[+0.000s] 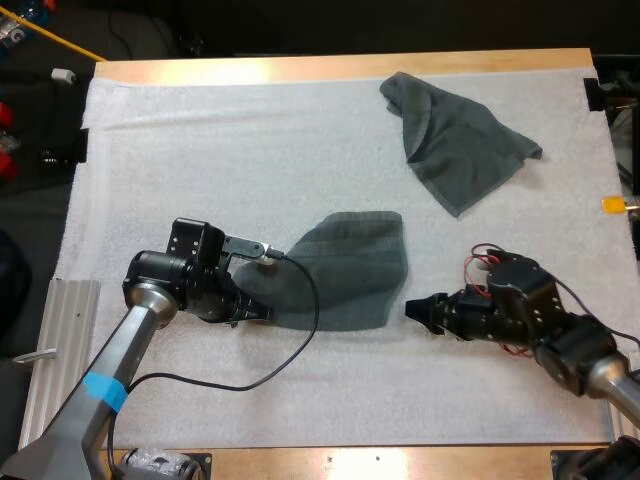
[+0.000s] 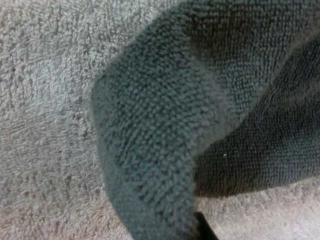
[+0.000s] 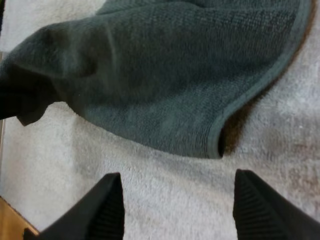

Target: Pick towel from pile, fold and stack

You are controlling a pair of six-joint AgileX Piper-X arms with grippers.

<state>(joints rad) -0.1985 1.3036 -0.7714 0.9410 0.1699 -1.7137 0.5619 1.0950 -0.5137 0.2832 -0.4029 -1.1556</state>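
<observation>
Beyond near towel (image 1: 350,270), crumpled towel (image 1: 455,140), well apart

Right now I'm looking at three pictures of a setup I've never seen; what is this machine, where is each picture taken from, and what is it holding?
It is a robot with two arms at a table covered by a white mat. One picture looks down from behind the arms; the other two are taken from the arms' wrists. Two dark grey-green towels lie on the mat: a crumpled towel at the far side and a flatter towel in the middle. The left pincer grips the flatter towel's edge; the right pincer stands open beside it, holding nothing.
</observation>
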